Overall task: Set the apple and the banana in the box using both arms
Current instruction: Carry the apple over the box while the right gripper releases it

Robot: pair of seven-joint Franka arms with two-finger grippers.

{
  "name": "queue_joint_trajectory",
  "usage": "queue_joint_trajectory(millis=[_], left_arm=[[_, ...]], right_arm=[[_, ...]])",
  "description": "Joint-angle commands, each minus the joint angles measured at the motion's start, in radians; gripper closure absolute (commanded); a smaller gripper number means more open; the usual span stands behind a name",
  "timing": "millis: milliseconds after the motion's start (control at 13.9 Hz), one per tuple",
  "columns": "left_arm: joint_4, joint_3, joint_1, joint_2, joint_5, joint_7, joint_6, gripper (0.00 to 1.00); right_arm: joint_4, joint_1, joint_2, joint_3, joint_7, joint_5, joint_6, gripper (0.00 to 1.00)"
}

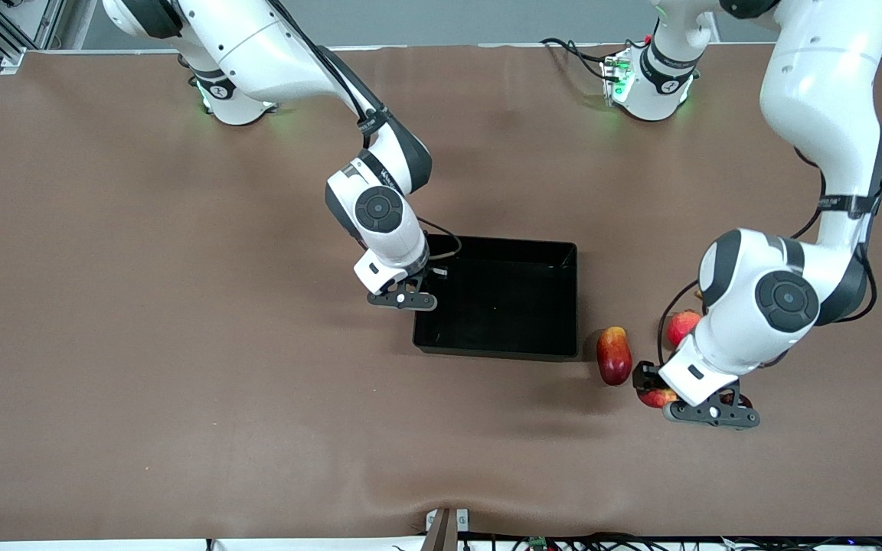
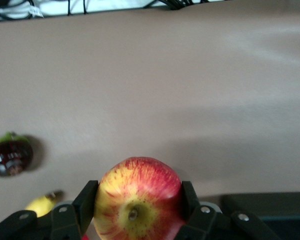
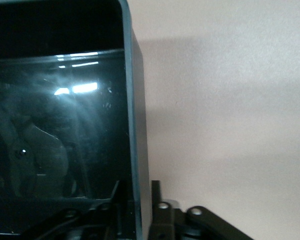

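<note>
The left gripper (image 2: 138, 212) was well above the bench (image 1: 142, 306), its fingers (image 2: 85, 202) closed on the apple (image 2: 139, 197); the front view showed only a red edge of that apple (image 1: 657, 397) under the wrist. The left wrist view alone showed the banana's (image 2: 41, 204) tip and a dark round fruit (image 2: 10, 154). The right gripper (image 3: 140, 210) was opening at the box (image 1: 498, 298) wall, one of its fingers (image 3: 157, 212) on each side. The mango (image 1: 614, 355) lay just beside the box, the pinkish fruit (image 1: 682, 324) near it.
</note>
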Motion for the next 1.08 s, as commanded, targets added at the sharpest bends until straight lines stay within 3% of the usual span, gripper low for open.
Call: queue_joint_trajectory(millis=[0,359,645,1004], left_arm=[[-0.026,-0.030,-0.048,-0.035,0.014,-0.169,-0.061,1.00],[-0.025,-0.019,-0.224,-0.021,0.019,-0.458,-0.067,1.00],[-0.043,-0.019,-0.321,-0.020,0.048,-0.636,-0.069,1.00],[-0.049,-0.024,-0.430,0.026,0.154,-0.874,-0.064,1.00]], right_arm=[[0.009,-0.002,-0.020,-0.005,0.026,-0.015,-0.009,0.00],[0.009,-0.042,-0.085,-0.005,0.021,-0.010,-0.020,0.00],[0.001,-0.113,-0.157,-0.005,-0.037,-0.012,-0.121,0.00],[0.001,-0.278,-0.278,-0.003,-0.349,-0.010,-0.474,0.00]])
